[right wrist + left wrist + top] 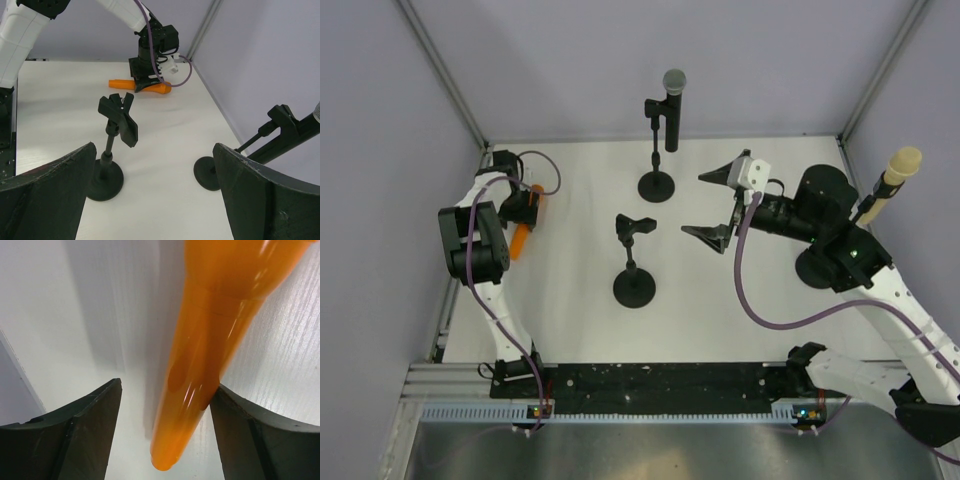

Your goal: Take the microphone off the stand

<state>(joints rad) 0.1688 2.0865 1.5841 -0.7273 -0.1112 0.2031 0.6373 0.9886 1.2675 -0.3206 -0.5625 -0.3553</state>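
The left claw (167, 385) stands apart around the glossy, tapered orange microphone (210, 340), lying flat on the white tabletop (90, 315) against one finger, a wall (380, 200) close alongside. The right claw (713, 205) gapes wide over open tabletop, an empty clip stand (634, 262) off one finger, a black microphone's stand (657, 187) off the other.

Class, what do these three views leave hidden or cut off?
Orange mic: left wrist view, wide end cut by the top edge; top view, middle under the left gripper.
Black mic: right wrist view, head cut by the right edge.
Beige mic's stand: top view, mostly behind the right arm.
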